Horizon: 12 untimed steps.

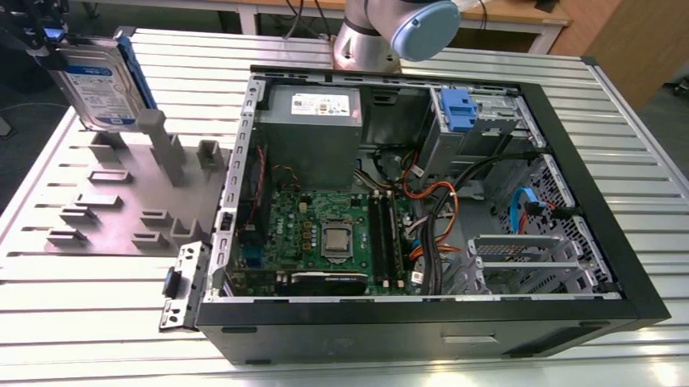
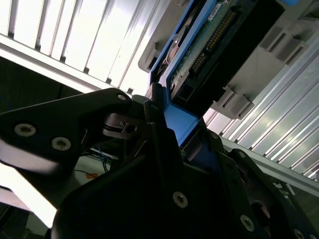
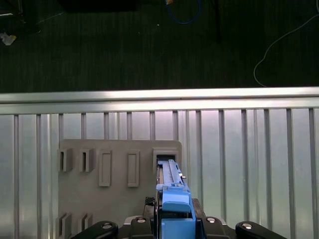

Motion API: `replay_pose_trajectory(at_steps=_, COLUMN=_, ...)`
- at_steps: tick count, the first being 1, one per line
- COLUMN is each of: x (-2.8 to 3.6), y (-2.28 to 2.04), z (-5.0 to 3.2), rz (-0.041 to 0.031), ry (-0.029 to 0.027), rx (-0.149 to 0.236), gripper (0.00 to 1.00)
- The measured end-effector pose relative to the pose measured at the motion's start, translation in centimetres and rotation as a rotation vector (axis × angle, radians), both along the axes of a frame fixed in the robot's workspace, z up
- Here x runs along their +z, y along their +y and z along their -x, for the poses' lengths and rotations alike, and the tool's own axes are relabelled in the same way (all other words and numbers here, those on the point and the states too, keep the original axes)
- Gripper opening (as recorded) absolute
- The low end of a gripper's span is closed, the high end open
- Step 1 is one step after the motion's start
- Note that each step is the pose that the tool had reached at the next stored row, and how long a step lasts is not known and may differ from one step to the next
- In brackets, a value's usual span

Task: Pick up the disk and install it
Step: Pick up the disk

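At the exterior view's left, the gripper (image 1: 45,42) holds the disk (image 1: 99,87) upright by its top edge, label outward, with its lower end at the grey rack (image 1: 108,211). In both wrist views the disk's blue bracket (image 3: 175,209) sits between the jaws, which are clamped on it from either side. The drive body reaches away from the fingers (image 2: 157,124) toward a rack slot (image 3: 167,158); whether it touches the slot I cannot tell. Further right, the open case (image 1: 431,326) lies on the slatted table (image 1: 619,129), its motherboard (image 1: 323,234) exposed. A blue handle (image 1: 457,105) sits on the cage (image 1: 498,121) in the far corner.
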<state>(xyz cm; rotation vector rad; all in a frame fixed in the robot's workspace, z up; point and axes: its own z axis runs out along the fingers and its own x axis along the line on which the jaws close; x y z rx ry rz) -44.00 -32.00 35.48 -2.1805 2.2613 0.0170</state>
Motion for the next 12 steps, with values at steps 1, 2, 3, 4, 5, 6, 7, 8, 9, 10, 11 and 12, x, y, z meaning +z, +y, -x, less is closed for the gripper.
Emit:
replay_pose_trajectory(at_steps=1, x=0.03, y=0.00, z=0.00, rz=0.0000, ry=0.0000, rx=0.000, gripper=0.36)
replay_pose_trajectory(at_steps=2, x=0.06, y=0.00, z=0.00, rz=0.0000, ry=0.0000, rx=0.000, gripper=0.36)
replay_pose_trajectory(at_steps=3, x=0.09, y=0.00, z=0.00, rz=0.0000, ry=0.0000, rx=0.000, gripper=0.36)
replay_pose_trajectory(at_steps=4, x=0.12, y=0.00, z=0.00, rz=0.0000, ry=0.0000, rx=0.000, gripper=0.36)
replay_pose_trajectory(at_steps=5, x=0.14, y=0.00, z=0.00, rz=0.0000, ry=0.0000, rx=0.000, gripper=0.36)
replay_pose_trajectory(at_steps=6, x=0.17, y=0.00, z=0.00, rz=0.0000, ry=0.0000, rx=0.000, gripper=0.36)
replay_pose_trajectory(at_steps=7, x=0.20, y=0.00, z=0.00, rz=0.0000, ry=0.0000, rx=0.000, gripper=0.36)
replay_pose_trajectory(at_steps=8, x=0.23, y=0.00, z=0.00, rz=0.0000, ry=0.0000, rx=0.000, gripper=0.36)
replay_pose_trajectory(at_steps=9, x=0.25, y=0.00, z=0.00, rz=0.0000, ry=0.0000, rx=0.000, gripper=0.36)
replay_pose_trajectory(at_steps=10, x=0.28, y=0.00, z=0.00, rz=0.0000, ry=0.0000, rx=0.000, gripper=0.36)
replay_pose_trajectory(at_steps=11, x=0.31, y=0.00, z=0.00, rz=0.0000, ry=0.0000, rx=0.000, gripper=0.36)
replay_pose_trajectory(at_steps=12, x=0.34, y=0.00, z=0.00, rz=0.0000, ry=0.0000, rx=0.000, gripper=0.36)
